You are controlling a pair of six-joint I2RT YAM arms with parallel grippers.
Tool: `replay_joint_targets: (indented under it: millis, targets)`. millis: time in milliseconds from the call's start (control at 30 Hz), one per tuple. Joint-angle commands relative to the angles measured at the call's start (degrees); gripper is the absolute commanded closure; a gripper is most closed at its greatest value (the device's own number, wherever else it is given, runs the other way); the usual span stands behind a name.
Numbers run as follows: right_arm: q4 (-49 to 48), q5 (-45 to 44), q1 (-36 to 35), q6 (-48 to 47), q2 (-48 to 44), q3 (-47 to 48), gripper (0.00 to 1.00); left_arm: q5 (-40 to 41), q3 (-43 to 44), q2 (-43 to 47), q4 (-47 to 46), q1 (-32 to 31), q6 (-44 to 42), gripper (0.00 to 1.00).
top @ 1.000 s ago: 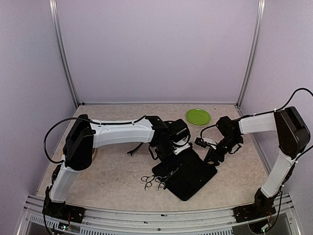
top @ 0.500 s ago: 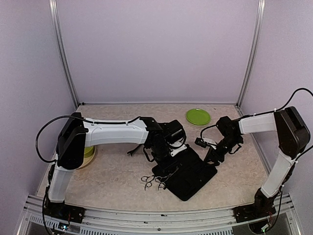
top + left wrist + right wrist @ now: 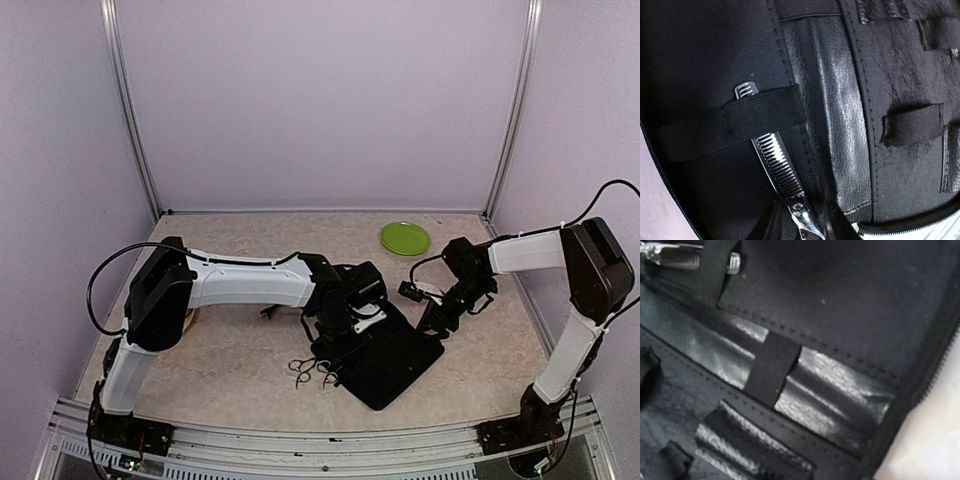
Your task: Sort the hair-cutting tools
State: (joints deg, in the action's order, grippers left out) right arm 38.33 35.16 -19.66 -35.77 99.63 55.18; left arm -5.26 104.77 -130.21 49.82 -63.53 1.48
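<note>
The black case [image 3: 395, 355] lies open on the table. In the left wrist view, silver toothed scissors [image 3: 780, 170] lie in the case [image 3: 900, 100], tip tucked under an elastic band [image 3: 740, 122]. My left gripper [image 3: 802, 227] [image 3: 345, 325] has its dark fingers [image 3: 771, 225] close on either side of the scissors' pivot. The right wrist view shows that same scissors tip [image 3: 680, 257] under the band, and none of its own fingers. My right gripper [image 3: 437, 318] sits at the case's right edge. More ring-handled scissors [image 3: 312, 370] lie off the case's near-left edge.
A green plate [image 3: 405, 238] sits at the back of the table. A thin black piece [image 3: 270, 312], perhaps a hair clip, lies beside the left forearm. Walls and upright posts close in the table on three sides.
The left arm swung out and back, and its gripper now sits slightly nearer over the case. The right arm and the scissors on the table have not moved.
</note>
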Motion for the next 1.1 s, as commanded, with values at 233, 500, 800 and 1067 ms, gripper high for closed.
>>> replay_joint_targets:
  millis: [233, 500, 800, 1067]
  targets:
    - [2.3, 3.6, -0.9, -1.0, 1.4, -0.2, 0.49, 2.3, 4.7, -4.6, -1.6, -0.6, -0.2, 0.89]
    - [2.9, 4.8, -1.0, -1.4, 1.6, -0.2, 0.49, -0.7, 8.8, -7.5, -3.9, 1.0, 0.3, 0.91]
    - [4.3, 6.7, -1.1, -2.3, 2.0, -0.1, 0.49, -4.8, 10.2, -8.8, -9.0, 2.6, 4.3, 0.91]
    - [4.7, 7.2, -1.1, -2.8, 1.9, -0.2, 0.49, -3.1, 9.3, -8.3, -14.2, 3.3, 10.0, 0.89]
